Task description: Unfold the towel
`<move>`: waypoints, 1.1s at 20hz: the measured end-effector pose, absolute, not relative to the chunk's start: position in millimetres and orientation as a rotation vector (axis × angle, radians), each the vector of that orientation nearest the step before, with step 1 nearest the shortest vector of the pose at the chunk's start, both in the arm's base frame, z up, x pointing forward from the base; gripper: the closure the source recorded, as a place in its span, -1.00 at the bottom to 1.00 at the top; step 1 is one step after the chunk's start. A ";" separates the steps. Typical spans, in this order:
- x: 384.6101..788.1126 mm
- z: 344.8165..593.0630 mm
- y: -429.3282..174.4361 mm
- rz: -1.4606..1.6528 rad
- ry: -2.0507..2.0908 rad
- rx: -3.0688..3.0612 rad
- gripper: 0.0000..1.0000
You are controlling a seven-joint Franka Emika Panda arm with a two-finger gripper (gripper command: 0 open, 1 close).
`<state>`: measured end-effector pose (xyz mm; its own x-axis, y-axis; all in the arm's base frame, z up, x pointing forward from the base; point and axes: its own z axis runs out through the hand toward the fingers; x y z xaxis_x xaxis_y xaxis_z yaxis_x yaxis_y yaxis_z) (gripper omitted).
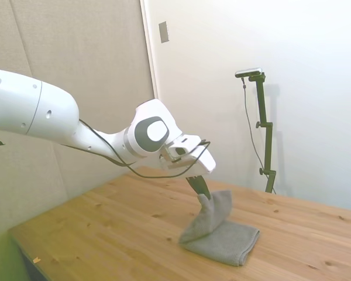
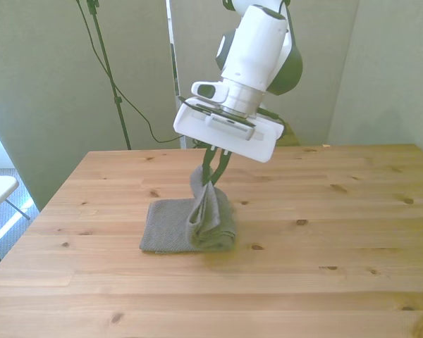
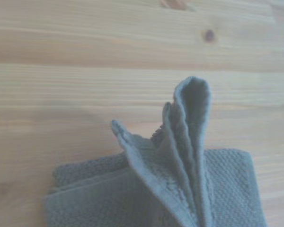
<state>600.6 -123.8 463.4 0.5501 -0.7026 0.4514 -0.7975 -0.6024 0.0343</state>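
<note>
Jaws pressed together on a pinched corner of the towel [image 2: 190,224], with the gripper [image 2: 213,169] tilted above it. That corner is raised into a peak; the remaining cloth lies folded flat on the table [image 2: 324,282], near its middle, toward the front view's left. The wrist view shows several layers [image 3: 191,142] rising together into the pinch, so the grip may hold more than the top layer. To perform this step well, likely required actions are:

1. Raise the corner only until the upper layer peels free.
2. Carry it across and away from the fold line, low over the table.
3. Release once the cloth lies flat.
</note>
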 end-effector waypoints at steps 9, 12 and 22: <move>585.1 478.3 -37.2 0.502 -1.021 2.819 1.00; 572.1 482.6 -20.1 0.379 -0.878 2.940 1.00; 597.7 466.4 0.7 -0.032 -0.507 3.165 -1.00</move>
<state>597.7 0.7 466.4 0.9498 -0.3114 -0.0297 -0.3126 -0.9480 -0.0600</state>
